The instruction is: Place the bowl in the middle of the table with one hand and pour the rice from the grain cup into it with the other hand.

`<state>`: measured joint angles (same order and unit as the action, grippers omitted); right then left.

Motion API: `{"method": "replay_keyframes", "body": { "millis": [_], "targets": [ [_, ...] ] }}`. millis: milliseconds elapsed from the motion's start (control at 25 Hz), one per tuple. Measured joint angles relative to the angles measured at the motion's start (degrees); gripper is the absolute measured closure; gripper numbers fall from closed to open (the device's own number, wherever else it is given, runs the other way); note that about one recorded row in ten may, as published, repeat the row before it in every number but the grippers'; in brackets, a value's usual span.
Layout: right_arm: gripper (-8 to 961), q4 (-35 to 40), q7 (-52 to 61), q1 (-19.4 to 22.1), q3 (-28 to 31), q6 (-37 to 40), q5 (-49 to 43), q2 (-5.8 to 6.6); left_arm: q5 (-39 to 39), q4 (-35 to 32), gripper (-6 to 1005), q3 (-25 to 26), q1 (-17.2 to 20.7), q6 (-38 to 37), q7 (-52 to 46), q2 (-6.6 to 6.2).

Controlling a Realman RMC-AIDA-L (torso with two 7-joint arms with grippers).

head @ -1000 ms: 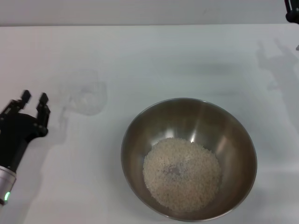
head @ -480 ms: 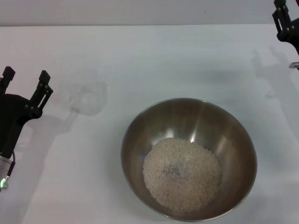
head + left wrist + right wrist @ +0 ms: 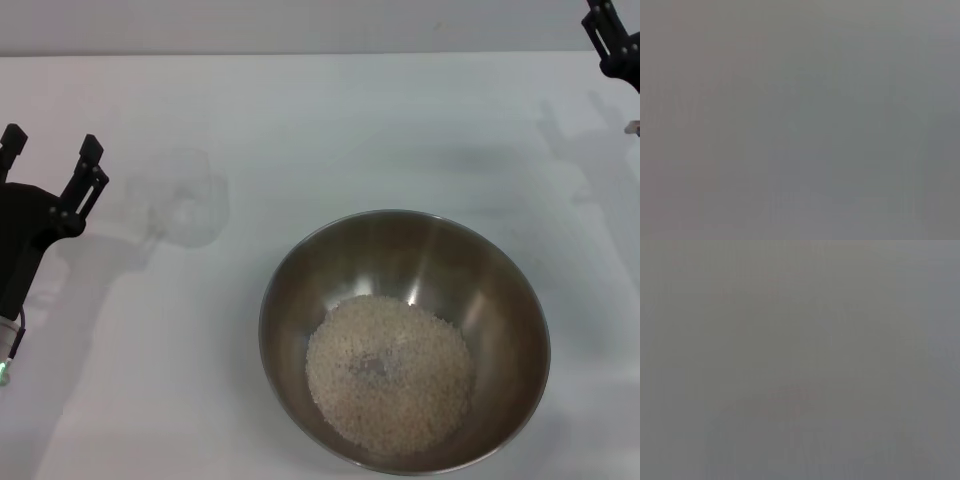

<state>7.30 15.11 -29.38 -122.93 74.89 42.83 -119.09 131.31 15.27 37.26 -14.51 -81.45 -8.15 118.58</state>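
Bowl: round, polished steel, holding granular white rice.
Grain cup: clear plastic, upright.
Left end effector: fingers spread, empty.
Right end effector: opening, empty.

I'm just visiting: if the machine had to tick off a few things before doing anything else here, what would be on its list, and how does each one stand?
1. Rice is in the bowl: ok, a heap lies on its bottom.
2. Grain cup is emptied and set down: ok, it stands on the table beside the bowl, apart from it, no grains visible inside.
3. Left gripper has let go: ok, open, holding nothing, off to the cup's side.
4. Right gripper is out of the way: ok, at the far corner, opening.
5. No spilled rice on the table: ok, none visible.
6. Wrist cameras give a usable view: not ok, both show nothing.
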Motion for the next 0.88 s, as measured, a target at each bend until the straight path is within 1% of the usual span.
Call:
{"method": "replay_keyframes", "body": {
  "millis": [80, 320, 480, 880],
  "targets": [
    [227, 0.15, -0.47, -0.5, 0.03, -0.24, 0.01, 0.0, -0.01, -0.37, 163, 0.61, -0.34, 0.33, -0.08, -0.01],
    [227, 2.03, -1.8, -1.92, 0.15, -0.43, 0.05, -0.01, -0.1, -0.23, 163, 3.96, -0.83, 2.14, -0.67, 0.23],
    [227, 4.08, -1.94, -2.82, 0.03, -0.45, -0.18, -0.08, -0.09, 0.37, 163, 4.22, -0.92, 2.06, -0.67, 0.31],
    [228, 4.97, -2.03, -3.36, -0.44, -0.62, -0.25, -0.25, -0.09, 0.69, 163, 5.48, -1.86, 1.19, 0.54, 0.29]
  ]
}}
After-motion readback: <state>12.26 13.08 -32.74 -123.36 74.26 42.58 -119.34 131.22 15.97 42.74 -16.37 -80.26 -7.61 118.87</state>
